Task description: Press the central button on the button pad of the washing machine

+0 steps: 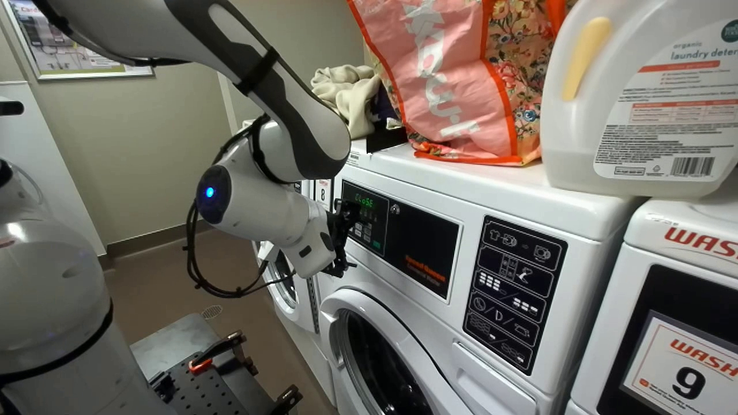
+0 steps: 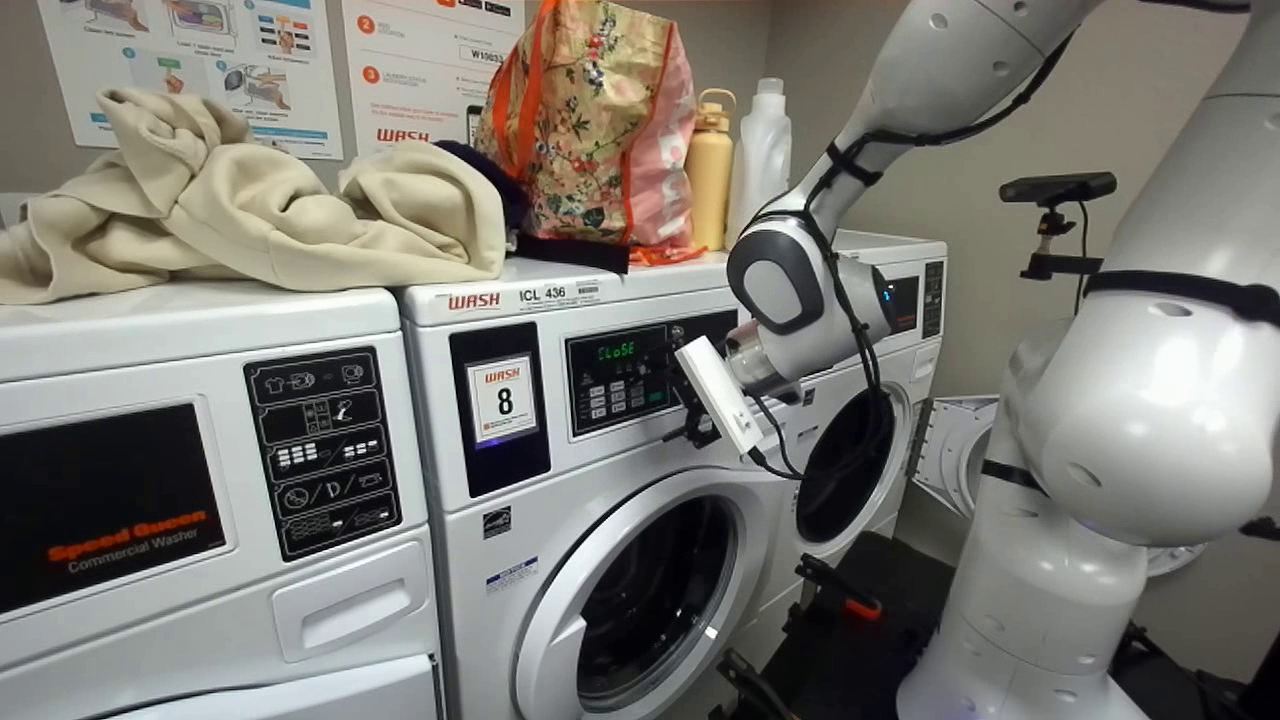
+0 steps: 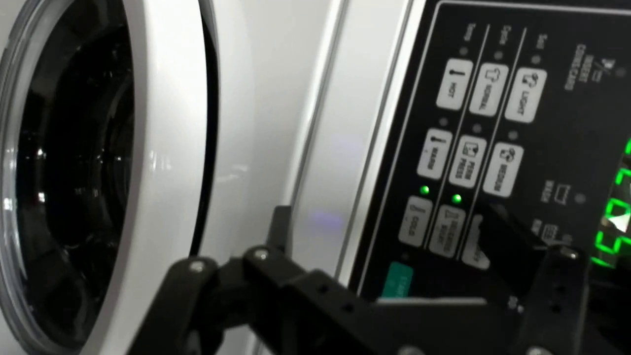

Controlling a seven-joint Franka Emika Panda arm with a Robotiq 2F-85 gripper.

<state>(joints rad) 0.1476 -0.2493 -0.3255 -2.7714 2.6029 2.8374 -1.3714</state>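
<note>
One central button (image 3: 468, 161) near jaws

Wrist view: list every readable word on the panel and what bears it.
"Temp": panel
"Cycle": panel
"Soil": panel
"INSERT COINS/CARD": panel
"WASH": panel
"HOT": top left button
"NORMAL": top centre button
"LIGHT": top right button
"WARM": middle left button
"PERM PRESS": central button
"MEDIUM": middle right button
"COLD": bottom left button
Too blurred: bottom centre button, green button, print below "WASH". Partly hidden: bottom right button. Cut off: green display.
</note>
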